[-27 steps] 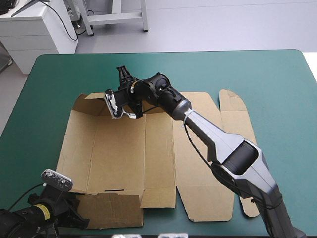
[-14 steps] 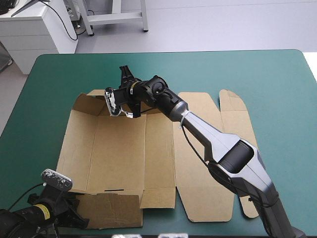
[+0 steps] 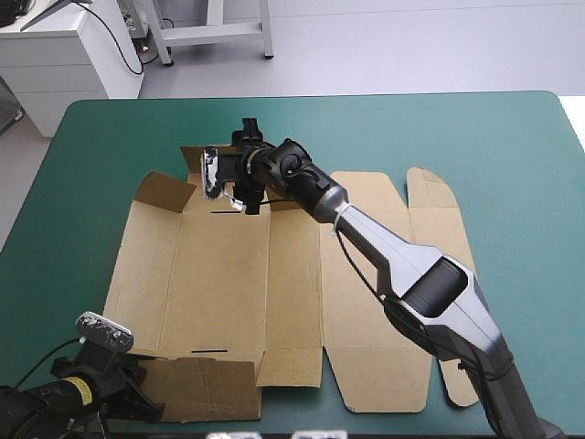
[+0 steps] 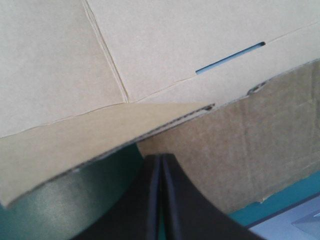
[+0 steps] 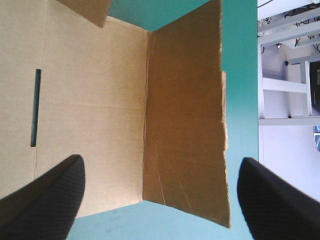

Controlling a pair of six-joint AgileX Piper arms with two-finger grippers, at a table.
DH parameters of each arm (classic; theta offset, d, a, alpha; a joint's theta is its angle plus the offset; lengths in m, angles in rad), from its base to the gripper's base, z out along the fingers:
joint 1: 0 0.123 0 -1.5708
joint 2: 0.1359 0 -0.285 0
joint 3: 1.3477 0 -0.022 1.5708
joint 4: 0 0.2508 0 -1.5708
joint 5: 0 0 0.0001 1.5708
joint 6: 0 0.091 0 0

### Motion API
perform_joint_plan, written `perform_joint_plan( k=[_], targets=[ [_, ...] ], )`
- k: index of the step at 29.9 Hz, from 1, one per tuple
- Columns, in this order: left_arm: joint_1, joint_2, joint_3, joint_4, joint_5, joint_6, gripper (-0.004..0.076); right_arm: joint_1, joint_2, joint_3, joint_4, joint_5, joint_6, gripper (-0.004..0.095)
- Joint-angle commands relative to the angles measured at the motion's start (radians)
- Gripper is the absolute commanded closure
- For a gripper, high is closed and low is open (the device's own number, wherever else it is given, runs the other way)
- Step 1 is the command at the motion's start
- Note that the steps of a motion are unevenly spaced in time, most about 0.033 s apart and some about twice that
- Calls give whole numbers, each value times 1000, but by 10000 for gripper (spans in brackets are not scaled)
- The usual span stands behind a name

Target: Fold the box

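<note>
High: flat brown box (image 3: 228,274) mid-bench (image 3: 512,146), far flap (image 3: 190,160) raised; right claw (image 3: 247,137) at it, left claw (image 3: 146,398) at near flap (image 3: 201,384).
Left wrist: closed claw (image 4: 161,165), tip against near flap (image 4: 240,145); no board visible in grip.
Right wrist: wide-open claw (image 5: 160,161) facing upright far flap (image 5: 185,100). Best: push squarely along crease, pin near edge. Teal-green bench (image 5: 240,75) smooth, probably slippery under board.
</note>
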State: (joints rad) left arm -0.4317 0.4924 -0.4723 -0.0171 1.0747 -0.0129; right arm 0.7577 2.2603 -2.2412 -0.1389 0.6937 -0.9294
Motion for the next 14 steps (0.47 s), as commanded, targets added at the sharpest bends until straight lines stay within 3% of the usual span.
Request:
perform_joint_plan(
  k=[1, 4, 6, 14],
  targets=[
    [-5, 6, -23, -2, -35, -8, 731, -6, -97, -28, -38, -50, 40, 77],
    [-5, 6, -23, -2, -35, -8, 731, -4, -128, -28, -38, -30, 72, 107],
    [-5, 6, -23, -2, -35, -8, 731, -4, -154, -28, -43, -1, 81, 205],
    [-5, 6, -23, -2, -35, -8, 731, -4, -266, -28, -52, 158, 137, 935]
  ],
)
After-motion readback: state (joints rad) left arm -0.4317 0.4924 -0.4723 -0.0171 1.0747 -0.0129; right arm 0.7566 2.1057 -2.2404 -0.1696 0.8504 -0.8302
